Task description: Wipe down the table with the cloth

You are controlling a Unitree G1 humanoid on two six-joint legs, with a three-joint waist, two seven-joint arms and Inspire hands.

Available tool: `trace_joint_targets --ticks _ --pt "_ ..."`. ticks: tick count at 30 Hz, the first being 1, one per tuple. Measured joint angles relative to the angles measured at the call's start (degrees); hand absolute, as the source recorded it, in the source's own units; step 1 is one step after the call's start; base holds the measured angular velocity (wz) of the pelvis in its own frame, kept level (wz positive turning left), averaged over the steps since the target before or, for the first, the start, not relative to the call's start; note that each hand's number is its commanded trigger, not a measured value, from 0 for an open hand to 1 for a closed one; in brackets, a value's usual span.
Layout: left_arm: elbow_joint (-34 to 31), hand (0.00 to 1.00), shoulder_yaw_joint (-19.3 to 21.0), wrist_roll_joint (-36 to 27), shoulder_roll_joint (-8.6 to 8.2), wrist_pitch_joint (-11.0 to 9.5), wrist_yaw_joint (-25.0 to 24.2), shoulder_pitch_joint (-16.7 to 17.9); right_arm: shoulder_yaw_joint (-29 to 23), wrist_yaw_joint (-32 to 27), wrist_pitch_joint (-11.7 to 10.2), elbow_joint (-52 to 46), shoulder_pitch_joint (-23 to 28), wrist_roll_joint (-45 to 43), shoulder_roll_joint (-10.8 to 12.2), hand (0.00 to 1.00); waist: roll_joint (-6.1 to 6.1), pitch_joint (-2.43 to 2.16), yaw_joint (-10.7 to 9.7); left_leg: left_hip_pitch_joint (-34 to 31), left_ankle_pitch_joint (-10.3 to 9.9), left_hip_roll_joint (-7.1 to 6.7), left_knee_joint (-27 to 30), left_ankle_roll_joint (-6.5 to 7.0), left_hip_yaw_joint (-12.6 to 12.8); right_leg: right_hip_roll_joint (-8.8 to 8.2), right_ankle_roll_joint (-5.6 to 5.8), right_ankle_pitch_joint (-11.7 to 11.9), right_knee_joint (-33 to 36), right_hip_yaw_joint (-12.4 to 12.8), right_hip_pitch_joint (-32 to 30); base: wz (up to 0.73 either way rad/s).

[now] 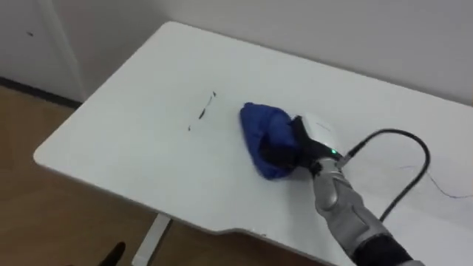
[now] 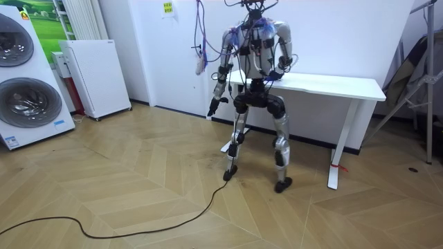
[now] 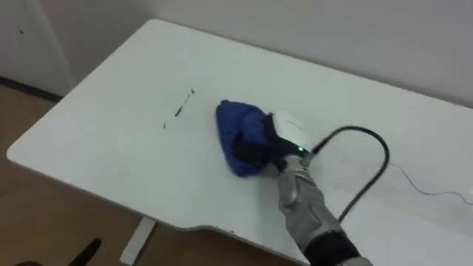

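One white table (image 1: 133, 140) is seen, and the robot is placed at its left end, facing the wall, as the room view shows. On the table top, about midway across its depth, a bunched blue cloth (image 1: 262, 129) is pressed flat against the surface. The cloth is held by the right hand (image 1: 307, 144), which is extended from the lower right. Its dark fingers (image 1: 284, 154) are curled into the cloth's right-hand edge, so the cloth is judged to be gripped rather than merely pushed. The left hand (image 2: 216, 104) is seen hanging beside the hip in the room view, well apart from the table top, and it is open. A few short dark marks (image 1: 201, 112) are spread in a broken streak on the table to the left of the cloth, near it but not touching, with bare white surface left between. The streak's long axis is laid away from the robot and slanted slightly rightward at its far end. The coming stroke is therefore judged to be a leftward one, carried across that axis, and the right hand is much the nearer to it. A thin faint line (image 1: 443, 188) is made out on the opposite side, near the table's right part.
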Motion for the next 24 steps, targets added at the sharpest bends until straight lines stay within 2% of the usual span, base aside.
trace_joint_targets --ticks 1,2,3,4,7,9,11,12,13,14,15,16,18,20,21,22,23,24 --pt "-0.2 0.0 1.5 2.5 0.31 0.0 -0.2 -0.1 -2.7 -1.0 -1.9 0.4 1.8 0.3 -2.3 1.0 -0.16 -0.1 -0.6 0.1 0.5 1.03 -1.0 -0.81 0.0 1.03 -0.04 -0.5 -1.1 -0.6 0.8 0.32" --pt "-0.2 0.0 2.0 2.9 0.53 0.0 -0.2 -0.1 -3.7 -1.6 -2.8 0.8 2.6 0.4 -3.8 1.0 -0.19 -0.17 -0.7 0.2 0.7 1.42 -1.4 -1.13 0.3 1.53 0.02 -0.7 -1.9 -0.7 1.0 -0.1" --pt "-0.2 0.0 2.7 2.9 1.18 0.1 -0.4 -0.1 -6.4 -2.6 -3.8 1.7 3.8 0.4 -6.4 1.0 -0.08 -0.13 -1.4 0.1 0.9 2.26 -1.8 -1.61 1.0 2.25 -0.05 -1.0 -2.8 -1.1 1.1 -0.26" --pt "-0.1 0.0 3.5 2.8 1.74 0.1 -0.5 -0.1 -9.6 -3.5 -3.7 2.8 5.4 0.5 -8.3 1.0 -0.12 -0.16 -2.5 0.2 1.1 2.84 -1.8 -2.0 1.3 2.47 -0.38 -1.9 -2.1 -2.6 1.1 -0.21" --pt "-0.3 0.0 3.4 1.7 2.56 -0.1 -0.6 0.7 -14.1 -5.2 -3.0 5.1 9.6 1.7 -11.3 1.0 -0.56 -0.71 -4.6 0.9 1.4 3.81 -1.7 -2.46 3.1 2.56 -0.84 -4.6 0.8 -4.0 0.7 -0.08" --pt "0.1 0.0 3.0 1.3 1.78 -0.7 -0.7 0.2 -14.9 -6.4 -2.9 5.8 10.5 2.4 -11.5 1.0 -0.57 -0.77 -6.2 1.6 1.6 4.33 -2.3 -2.91 3.0 3.02 -1.22 -5.7 1.9 -4.1 0.8 0.0" --pt "0.3 0.0 2.2 0.5 0.15 -1.3 -0.6 -1.0 -14.4 -7.0 -2.1 5.7 9.8 2.9 -10.8 1.0 0.0 -0.69 -6.3 2.3 1.5 5.32 -2.6 -3.83 3.9 4.03 -1.66 -6.4 2.6 -3.2 0.4 -0.2" --pt "0.5 0.0 1.4 -0.5 -0.97 -2.2 -0.6 -1.6 -13.6 -7.1 -0.6 5.3 8.2 2.4 -9.9 1.0 0.36 -0.74 -5.7 3.0 1.3 5.76 -3.4 -4.31 4.7 4.53 -1.98 -6.9 3.3 -2.0 -1.0 -0.56" --pt "1.2 0.0 0.9 -0.5 -2.28 -2.4 -0.4 -2.7 -13.1 -7.0 1.9 3.8 6.8 0.8 -8.6 1.0 0.65 -0.75 -4.4 3.3 1.3 6.04 -3.7 -4.37 5.9 4.9 -2.24 -7.2 4.6 -0.8 -2.7 -0.9" --pt "2.2 0.0 0.8 -0.5 -3.56 -2.6 -0.1 -3.3 -11.7 -6.7 4.3 1.4 5.2 -1.4 -7.4 1.0 1.25 -0.6 -3.1 3.7 1.2 6.06 -4.3 -4.41 6.0 5.94 -2.27 -7.3 5.3 1.2 -4.0 -0.85" --pt "2.7 0.0 0.7 -0.5 -4.18 -2.5 -0.1 -3.4 -10.9 -6.1 5.4 -0.4 4.8 -3.0 -6.8 1.0 1.66 -0.71 -2.8 3.7 1.2 6.07 -4.4 -4.39 6.0 6.21 -2.6 -7.0 5.5 1.4 -4.6 -0.72" --pt "2.9 0.0 0.6 -0.5 -5.22 -1.8 -0.1 -3.4 -8.4 -5.0 7.0 -3.7 4.1 -5.1 -5.5 1.0 2.33 -0.6 -2.7 3.6 1.2 6.05 -4.5 -4.3 6.1 6.7 -3.02 -6.7 5.6 1.5 -5.2 -0.46" --pt "3.6 0.0 0.3 -1.2 -5.88 -1.1 -0.1 -3.3 -3.9 -3.7 8.2 -5.8 2.1 -5.3 -3.6 1.0 3.03 -0.4 -2.3 3.6 1.0 5.19 -4.7 -3.8 6.2 7.54 -3.81 -6.2 5.5 2.4 -5.8 -0.32" --pt "3.6 0.0 0.2 -2.1 -6.3 0.0 0.9 -2.5 -0.9 -0.9 8.2 -6.8 -0.3 -6.0 -2.1 1.0 3.67 -0.24 -1.9 3.3 0.7 2.45 -5.0 -1.85 5.8 8.19 -4.48 -5.4 4.2 4.4 -5.8 -0.17" --pt "3.4 0.0 0.2 -2.7 -6.46 0.2 1.3 -2.2 -0.9 -0.5 7.6 -6.7 -0.3 -6.1 -2.1 1.0 3.77 -0.24 -1.9 3.2 0.8 1.62 -5.2 -1.21 5.7 8.21 -4.6 -5.2 3.7 4.8 -5.7 0.07" --pt "2.9 0.0 0.2 -2.9 -6.52 0.4 1.7 -1.2 -1.2 -0.3 7.0 -6.7 -0.3 -6.1 -2.6 1.0 3.98 -0.43 -1.8 3.2 1.1 0.15 -5.6 -0.4 5.7 8.21 -4.59 -5.1 2.9 5.9 -5.5 0.16" --pt "2.3 0.0 0.3 -2.9 -6.36 0.6 2.2 0.4 -1.4 -0.4 6.0 -6.3 0.0 -5.8 -3.4 1.0 4.27 -0.62 -2.3 3.1 1.3 -0.63 -6.0 0.04 5.6 8.19 -4.52 -5.1 2.4 6.3 -5.3 0.14" --pt "2.3 0.0 0.5 -2.9 -6.24 0.7 2.4 1.0 -1.7 -0.6 5.1 -6.1 0.3 -5.0 -3.8 1.0 4.41 -0.69 -2.7 3.2 1.4 -0.84 -6.2 0.21 5.5 8.12 -4.5 -5.1 2.3 6.5 -5.3 0.27"
